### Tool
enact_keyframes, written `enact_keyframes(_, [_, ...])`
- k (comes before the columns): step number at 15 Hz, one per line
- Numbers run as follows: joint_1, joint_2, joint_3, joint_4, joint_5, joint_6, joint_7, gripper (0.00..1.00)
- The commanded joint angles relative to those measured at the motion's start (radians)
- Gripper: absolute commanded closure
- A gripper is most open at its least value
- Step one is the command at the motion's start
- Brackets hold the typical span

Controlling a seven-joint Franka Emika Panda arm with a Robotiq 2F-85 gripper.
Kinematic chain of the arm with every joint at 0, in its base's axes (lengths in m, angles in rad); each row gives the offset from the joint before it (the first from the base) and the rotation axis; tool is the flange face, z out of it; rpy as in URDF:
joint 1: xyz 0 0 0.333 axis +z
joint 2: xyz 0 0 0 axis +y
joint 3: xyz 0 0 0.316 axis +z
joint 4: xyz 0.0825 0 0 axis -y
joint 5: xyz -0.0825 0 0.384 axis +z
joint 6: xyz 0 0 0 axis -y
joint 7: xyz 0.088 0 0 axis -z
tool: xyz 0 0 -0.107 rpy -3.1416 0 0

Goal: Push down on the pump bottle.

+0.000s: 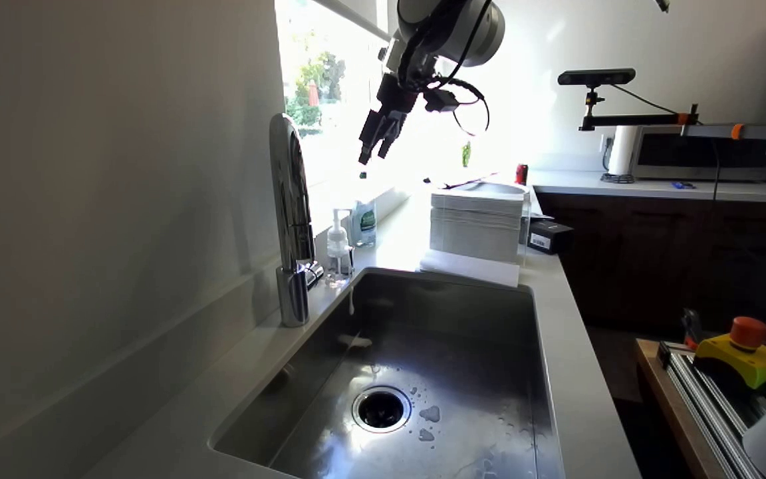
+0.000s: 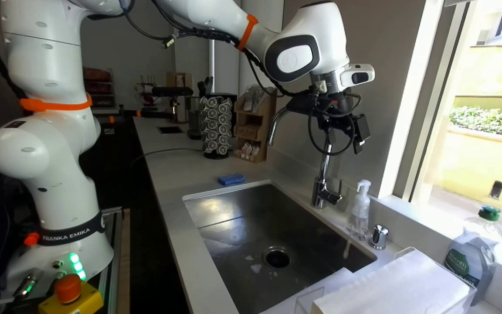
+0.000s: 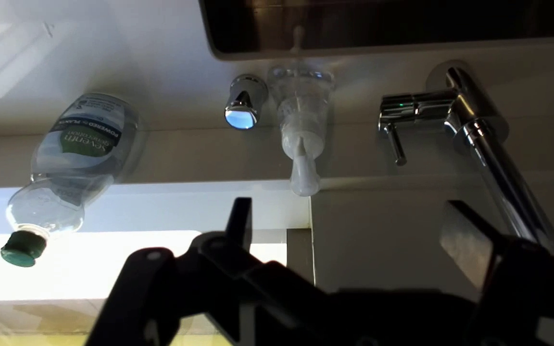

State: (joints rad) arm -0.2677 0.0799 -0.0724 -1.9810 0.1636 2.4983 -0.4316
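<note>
The pump bottle is small, pale and see-through. It stands upright on the counter between the sink and the wall, in both exterior views (image 1: 338, 247) (image 2: 360, 214). In the wrist view the pump bottle (image 3: 303, 115) shows at the upper middle, its white pump head pointing toward the lower edge. My gripper (image 1: 374, 159) is in the air well above the bottle, in front of the window. In the wrist view the gripper (image 3: 349, 205) is open, its fingertips wide apart with nothing between them. The pump head lies just beyond the fingertips, nearer the left finger. Nothing touches the bottle.
A tall chrome faucet (image 1: 290, 206) stands beside the bottle. A short chrome cap (image 2: 379, 237) and a green-capped soap bottle (image 3: 84, 139) are on its other side. The sink (image 2: 229, 188) lies in front. A white stack (image 1: 476, 229) stands past the sink's end.
</note>
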Motion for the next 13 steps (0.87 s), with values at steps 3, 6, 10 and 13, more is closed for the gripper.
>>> enact_keyframes(3, [0.032,-0.129,-0.059,-0.13,-0.038,-0.071,0.043,0.0])
enact_keyframes(6, [0.035,-0.159,-0.084,-0.168,-0.053,-0.083,0.06,0.0])
enact_keyframes(10, [0.043,-0.134,-0.098,-0.143,-0.033,-0.065,0.032,0.0])
enact_keyframes(13, [0.045,-0.136,-0.097,-0.145,-0.033,-0.065,0.036,0.0])
